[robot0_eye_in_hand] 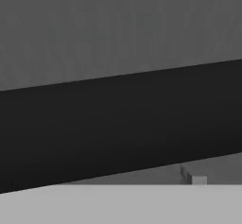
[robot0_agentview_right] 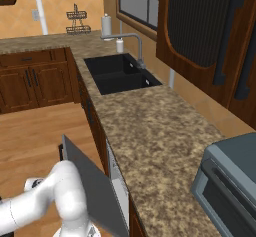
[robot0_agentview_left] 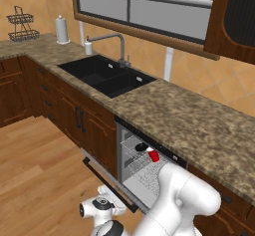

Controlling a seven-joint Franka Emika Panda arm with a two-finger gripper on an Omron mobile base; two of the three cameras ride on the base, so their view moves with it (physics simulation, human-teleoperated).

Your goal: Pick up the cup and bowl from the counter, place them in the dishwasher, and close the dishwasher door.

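Observation:
The red cup (robot0_agentview_left: 154,156) and the black bowl (robot0_agentview_left: 142,146) sit on the white wire rack inside the dishwasher (robot0_agentview_left: 141,176), under the granite counter (robot0_agentview_left: 189,120). The dishwasher door (robot0_agentview_right: 95,188) is a grey panel tilted partway up, neither flat nor shut. Its upper edge with the black bar (robot0_agentview_left: 112,185) runs diagonally above the floor. My arm reaches low to the door, with the wrist (robot0_agentview_left: 101,206) beside that edge. The hand view is pressed close to the grey panel and its black bar handle (robot0_eye_in_hand: 118,128). My fingers are hidden.
A black double sink (robot0_agentview_left: 107,75) with a faucet (robot0_agentview_left: 117,43) lies left of the dishwasher. A paper towel roll (robot0_agentview_left: 62,29) and a wire stand (robot0_agentview_left: 22,25) stand at the far corner. A grey oven (robot0_agentview_right: 230,181) sits on the counter's right. Wooden floor (robot0_agentview_left: 40,170) stretches out left.

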